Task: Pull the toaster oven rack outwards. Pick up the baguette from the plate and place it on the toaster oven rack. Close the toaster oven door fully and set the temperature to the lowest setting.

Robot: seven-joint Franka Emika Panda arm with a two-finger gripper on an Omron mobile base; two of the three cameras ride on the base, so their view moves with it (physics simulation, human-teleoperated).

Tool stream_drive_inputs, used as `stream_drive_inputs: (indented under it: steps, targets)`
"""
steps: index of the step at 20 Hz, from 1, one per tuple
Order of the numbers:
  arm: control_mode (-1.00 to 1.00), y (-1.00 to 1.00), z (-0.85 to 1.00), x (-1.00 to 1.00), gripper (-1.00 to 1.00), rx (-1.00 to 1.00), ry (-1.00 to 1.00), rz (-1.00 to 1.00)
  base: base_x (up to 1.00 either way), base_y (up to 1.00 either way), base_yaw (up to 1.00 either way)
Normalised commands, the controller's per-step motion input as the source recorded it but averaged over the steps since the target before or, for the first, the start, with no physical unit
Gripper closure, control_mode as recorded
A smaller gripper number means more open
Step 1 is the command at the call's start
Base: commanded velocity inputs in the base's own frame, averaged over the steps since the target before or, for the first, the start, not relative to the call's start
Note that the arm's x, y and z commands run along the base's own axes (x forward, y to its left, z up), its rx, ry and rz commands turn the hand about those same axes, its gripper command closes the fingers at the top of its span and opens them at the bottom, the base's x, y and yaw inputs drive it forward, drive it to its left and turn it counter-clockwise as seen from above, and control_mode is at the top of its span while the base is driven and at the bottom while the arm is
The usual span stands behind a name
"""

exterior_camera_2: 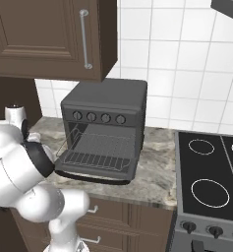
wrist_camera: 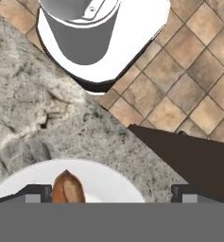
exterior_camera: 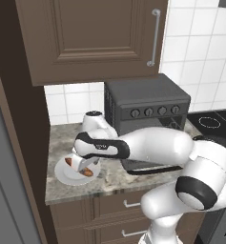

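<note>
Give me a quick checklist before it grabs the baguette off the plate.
1. Toaster oven door down: ok.
2. Toaster oven rack pulled outwards over the door: ok.
3. Baguette lying on the plate: ok.
4. Gripper low over the plate, jaws wide open: ok.
5. Baguette centred between the jaws: not ok; in the hand view it sits close to one fingertip.
6. Jaws low enough to close on the loaf: cannot tell.

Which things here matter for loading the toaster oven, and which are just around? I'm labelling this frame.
Job: toaster oven, its open door, pulled-out rack, baguette, plate, open gripper.
Around: stovetop, upper cabinet, drawers.
</note>
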Motion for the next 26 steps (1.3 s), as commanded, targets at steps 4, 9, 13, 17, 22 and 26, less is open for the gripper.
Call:
stream_drive_inputs:
  steps: [4,9,13,17,22,26]
  targets:
    - [-1.0,0.11,-0.2,0.41,-1.0,0.0,0.0,0.0,0.0,0.0,0.0]
    - [-1.0,0.16,-0.26,0.33,-1.0,0.0,0.0,0.0,0.0,0.0,0.0]
    - [-1.0,0.11,-0.24,0.34,-1.0,0.0,0.0,0.0,0.0,0.0,0.0]
    - [-1.0,0.01,-0.15,0.38,-1.0,0.0,0.0,0.01,0.0,0.0,0.0]
    - [-1.0,0.12,-0.2,0.2,-1.0,0.0,0.0,0.0,0.0,0.0,0.0]
    - [-1.0,0.17,-0.28,0.0,-1.0,0.0,0.0,0.0,0.0,0.0,0.0]
